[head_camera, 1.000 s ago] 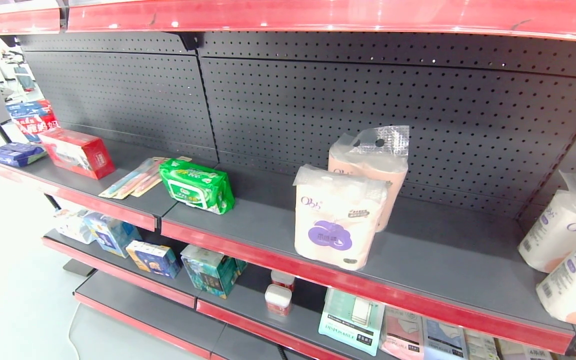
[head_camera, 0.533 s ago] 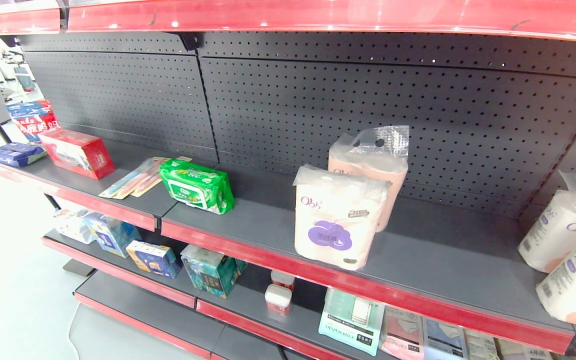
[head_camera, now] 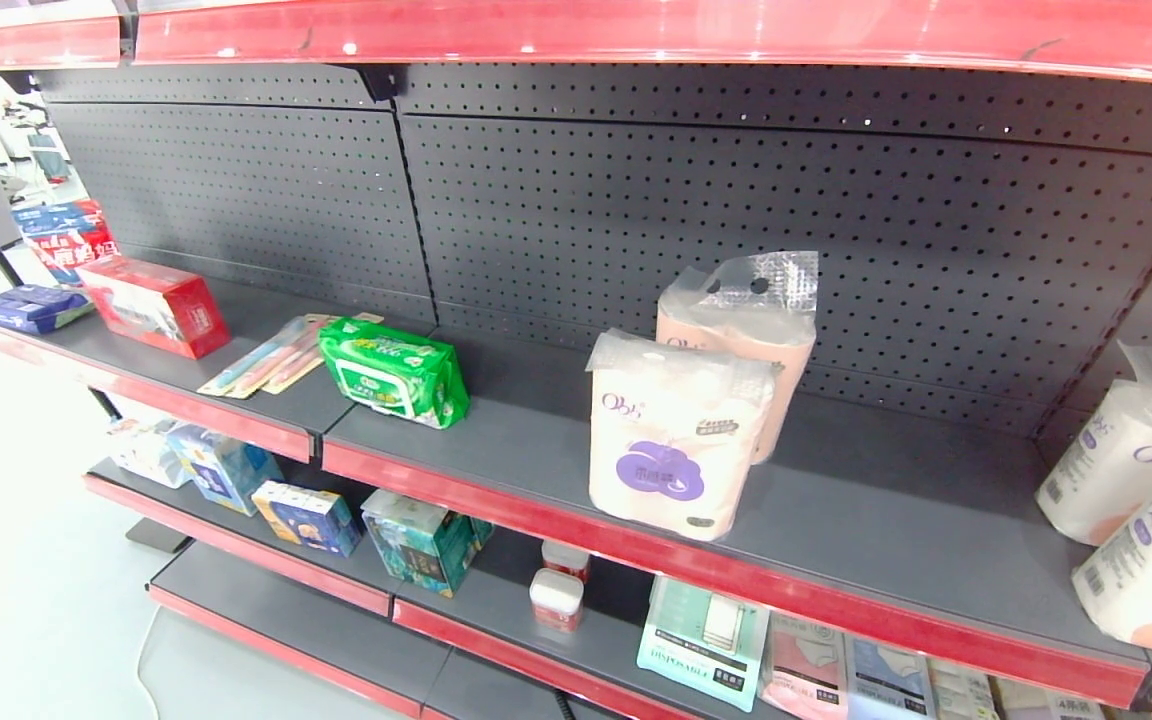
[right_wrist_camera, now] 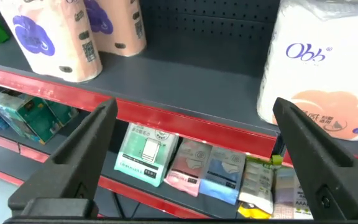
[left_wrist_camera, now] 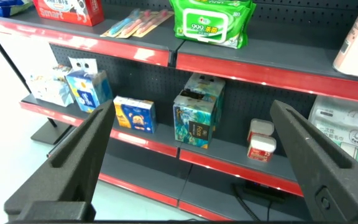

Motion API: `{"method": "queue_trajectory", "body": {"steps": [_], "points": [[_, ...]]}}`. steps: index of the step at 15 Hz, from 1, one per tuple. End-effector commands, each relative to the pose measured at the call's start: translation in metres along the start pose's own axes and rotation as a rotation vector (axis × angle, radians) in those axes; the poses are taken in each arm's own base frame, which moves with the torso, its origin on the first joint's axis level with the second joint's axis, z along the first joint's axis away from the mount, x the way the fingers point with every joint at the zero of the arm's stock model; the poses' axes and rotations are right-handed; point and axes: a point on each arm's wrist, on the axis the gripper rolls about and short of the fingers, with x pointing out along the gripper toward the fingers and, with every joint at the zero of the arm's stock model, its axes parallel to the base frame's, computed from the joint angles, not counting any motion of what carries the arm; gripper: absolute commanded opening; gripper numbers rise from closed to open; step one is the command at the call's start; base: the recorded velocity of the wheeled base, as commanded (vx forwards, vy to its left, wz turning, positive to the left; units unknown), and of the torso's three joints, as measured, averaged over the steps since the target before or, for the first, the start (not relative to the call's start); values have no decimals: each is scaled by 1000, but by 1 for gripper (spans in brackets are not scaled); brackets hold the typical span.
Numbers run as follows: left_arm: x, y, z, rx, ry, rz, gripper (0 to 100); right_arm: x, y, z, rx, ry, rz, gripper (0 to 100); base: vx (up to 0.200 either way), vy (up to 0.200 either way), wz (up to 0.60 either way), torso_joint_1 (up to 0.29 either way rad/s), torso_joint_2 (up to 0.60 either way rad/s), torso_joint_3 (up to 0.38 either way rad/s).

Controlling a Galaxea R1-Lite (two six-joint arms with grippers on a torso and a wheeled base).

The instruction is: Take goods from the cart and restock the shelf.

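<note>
Two released hands: left hand [left_wrist_camera: 191,111] faces green wipes pack [left_wrist_camera: 211,22], right hand [right_wrist_camera: 194,106] open stretch of shelf right of purple-labelled tissue pack [right_wrist_camera: 45,40].

Middle shelf board [head_camera: 866,520]: widest open stretch lies between front roll pack [head_camera: 671,435] and right-end roll packs [head_camera: 1126,450], running from red front edge back to pegboard wall [head_camera: 636,200]. Rear roll pack [head_camera: 751,330] stands just behind front one and blocks depth there. Narrower gap between front roll pack and green wipes pack [head_camera: 396,370]. Left of wipes: toothbrush packs [head_camera: 266,355] lying flat just beside, then red box [head_camera: 156,305]. Overhead limit: upper shelf lip [head_camera: 636,30], well above pack tops
</note>
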Motion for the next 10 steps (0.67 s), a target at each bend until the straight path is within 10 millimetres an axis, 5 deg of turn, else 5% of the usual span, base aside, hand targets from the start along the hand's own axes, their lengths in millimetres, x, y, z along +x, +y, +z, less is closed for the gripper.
{"method": "queue_trajectory", "body": {"steps": [1,10], "points": [[0,0,0,0,0,1,100,0,0,0,1,1,1,100,0,0,-600,7,2,2],[0,0,0,1,1,1,100,0,0,0,1,1,1,100,0,0,-600,6,0,1]]}}
